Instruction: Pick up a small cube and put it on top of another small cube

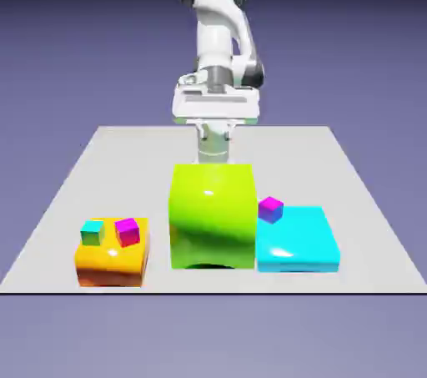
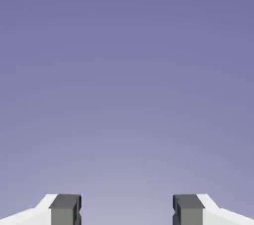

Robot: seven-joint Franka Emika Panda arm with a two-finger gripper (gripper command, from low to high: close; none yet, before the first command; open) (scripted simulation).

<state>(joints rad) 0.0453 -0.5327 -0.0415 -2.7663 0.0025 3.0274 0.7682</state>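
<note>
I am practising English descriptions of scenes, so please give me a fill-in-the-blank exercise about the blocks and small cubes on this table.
1. The tallest block on the table is the ______ one, standing between the orange block and the cyan block.
2. The orange block carries ______ small cubes.
3. The purple cube sits on the ______ block.
4. In the hand view, the gripper has its fingers apart and holds ______.

Missing words: lime green; two; cyan; nothing
</note>
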